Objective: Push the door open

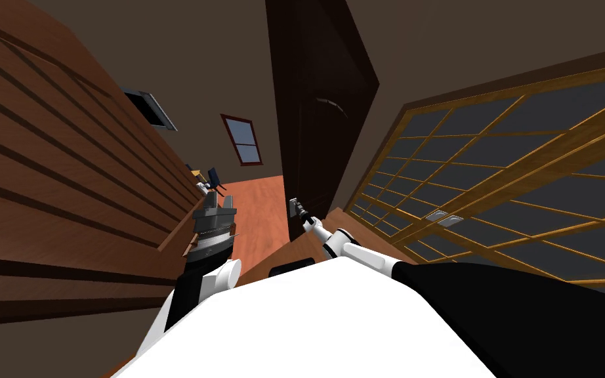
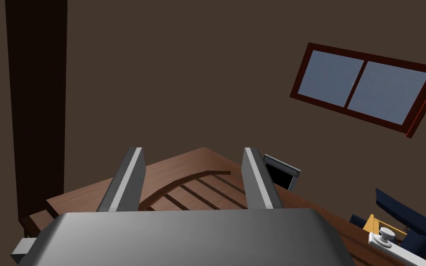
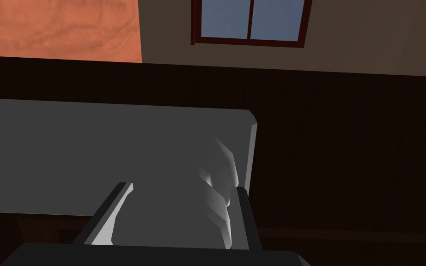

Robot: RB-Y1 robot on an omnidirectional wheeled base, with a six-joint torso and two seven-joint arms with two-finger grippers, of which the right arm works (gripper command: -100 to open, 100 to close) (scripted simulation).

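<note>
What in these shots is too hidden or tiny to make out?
Head view: whether the right gripper touches the door, too small.
Right wrist view: the pale shape on the grey plate, perhaps a handle, partly behind a finger.
Right wrist view: the plate's end, cut off by the edge.

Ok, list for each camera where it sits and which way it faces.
Head view: on the head, steeply down and forward at the dark door; left gripper and right gripper show.
Left wrist view: on the left hand, along its open fingers toward a brown wall and window.
Right wrist view: on the right hand, its open fingers close against the door's grey plate.
Shared: all three see the window.
</note>
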